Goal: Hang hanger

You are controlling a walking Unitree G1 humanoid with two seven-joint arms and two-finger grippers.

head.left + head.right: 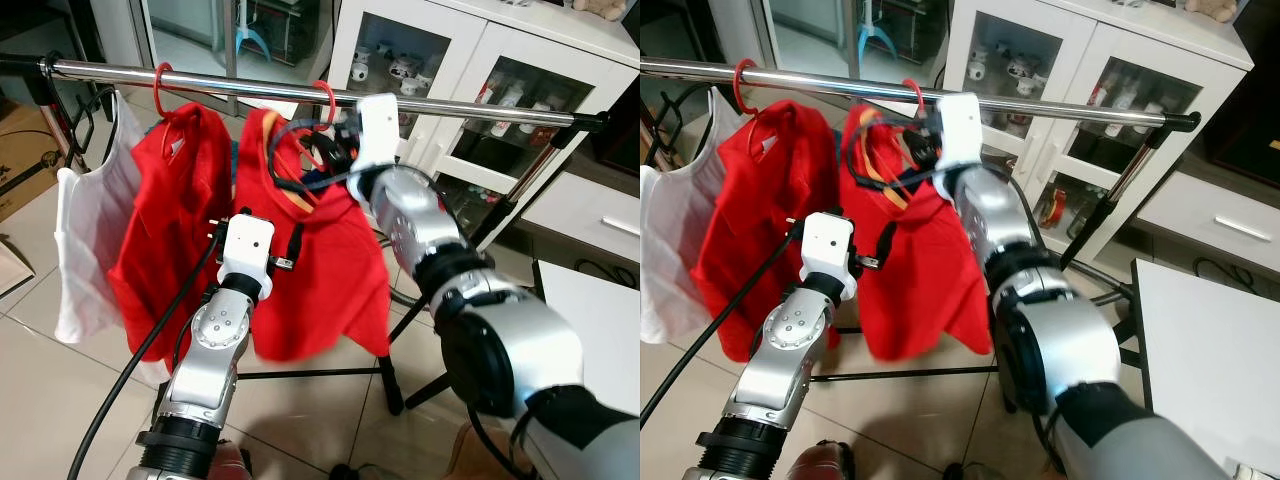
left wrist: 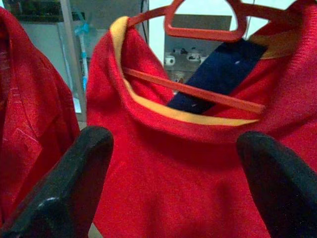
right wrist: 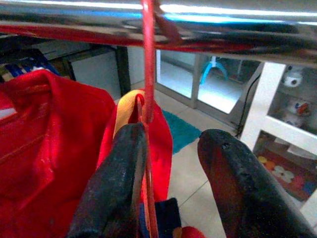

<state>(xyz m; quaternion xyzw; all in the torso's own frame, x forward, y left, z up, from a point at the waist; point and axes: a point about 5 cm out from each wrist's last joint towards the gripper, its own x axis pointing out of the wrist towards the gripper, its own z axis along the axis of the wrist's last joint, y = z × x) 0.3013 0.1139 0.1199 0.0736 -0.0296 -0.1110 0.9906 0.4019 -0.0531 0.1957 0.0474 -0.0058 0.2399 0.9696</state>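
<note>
- The hanger (image 3: 147, 59) is red, and its hook is already over the shiny rail (image 1: 300, 88). It carries a red shirt (image 1: 320, 270) with a yellow collar.
- My right jaws (image 3: 171, 163) are raised to the rail, just beneath it, at the neck of the hanger. They stand apart, and the thin red stem runs down along the inner face of one finger (image 3: 116, 188). I judge they are not clamped on it, though the stem touches or nearly touches that finger.
- My left jaws (image 2: 173, 183) are lower, in front of the shirt's chest, spread wide. The collar and the hanger's crossbar lie between and beyond the two fingers (image 2: 69, 188), which hold nothing.
- Next along the rail on my left hangs another red garment (image 1: 165, 230) on its own red hook, and beyond it a white top (image 1: 85, 240). A white cabinet (image 1: 450, 60) with glass doors stands behind the rack.
- The hanging step looks all but finished: the hook is seated and the shirt hangs below it. What is left is letting go cleanly.
- The next move calls for drawing my right jaws back and down, away from the stem, without dragging the hook along or off the rail. Then my left arm should back off from the cloth so that the fingers do not snag the collar.
</note>
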